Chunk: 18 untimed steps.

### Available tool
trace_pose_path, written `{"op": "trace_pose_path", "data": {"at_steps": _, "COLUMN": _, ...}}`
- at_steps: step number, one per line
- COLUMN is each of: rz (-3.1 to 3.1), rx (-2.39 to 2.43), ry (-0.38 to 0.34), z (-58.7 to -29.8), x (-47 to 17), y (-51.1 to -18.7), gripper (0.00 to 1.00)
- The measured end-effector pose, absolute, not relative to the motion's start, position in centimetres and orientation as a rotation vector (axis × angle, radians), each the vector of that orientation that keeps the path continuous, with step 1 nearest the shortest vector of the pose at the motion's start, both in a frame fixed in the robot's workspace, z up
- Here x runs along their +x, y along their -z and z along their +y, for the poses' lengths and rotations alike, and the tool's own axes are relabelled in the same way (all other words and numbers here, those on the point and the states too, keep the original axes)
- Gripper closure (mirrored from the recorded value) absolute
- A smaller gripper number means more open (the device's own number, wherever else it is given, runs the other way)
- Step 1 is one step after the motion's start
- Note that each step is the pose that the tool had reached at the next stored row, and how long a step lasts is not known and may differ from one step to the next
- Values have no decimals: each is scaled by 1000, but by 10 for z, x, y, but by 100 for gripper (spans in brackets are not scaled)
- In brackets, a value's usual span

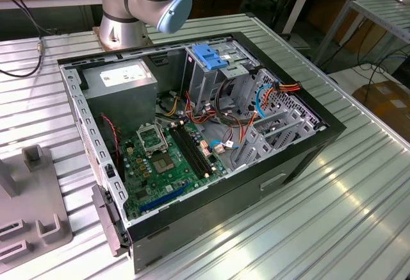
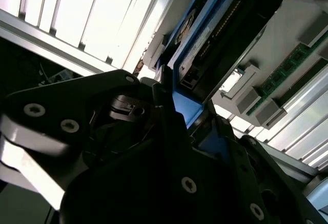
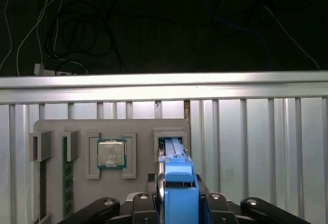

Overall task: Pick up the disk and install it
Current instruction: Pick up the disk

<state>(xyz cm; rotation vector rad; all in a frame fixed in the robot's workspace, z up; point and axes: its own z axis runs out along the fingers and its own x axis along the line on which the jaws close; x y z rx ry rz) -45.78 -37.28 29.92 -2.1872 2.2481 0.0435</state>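
Observation:
In the first wrist view the disk stands on edge, its blue carrier bracket facing the camera and its far end in a slot of a grey fixture plate. My gripper has a black finger on each side of the blue bracket and is closing on it. The second wrist view gives the disk's dark connector edge and blue frame running down between the fingers of my gripper. In the exterior view the open computer case lies on the table, with an upright metal cage with a blue top inside.
The fixture plate also holds a processor and a memory stick. Inside the case are a grey power supply, a green motherboard and loose cables. A grey fixture lies at the exterior view's left on the ribbed table.

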Motion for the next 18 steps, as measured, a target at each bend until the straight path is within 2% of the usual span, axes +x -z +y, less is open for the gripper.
{"op": "trace_pose_path", "data": {"at_steps": 1, "rz": 2247, "rx": -2188, "ry": -44, "z": -373, "x": -458, "y": -299, "gripper": 63}}
{"op": "trace_pose_path", "data": {"at_steps": 18, "rz": 2242, "rx": -2193, "ry": -43, "z": -373, "x": -458, "y": -294, "gripper": 63}}
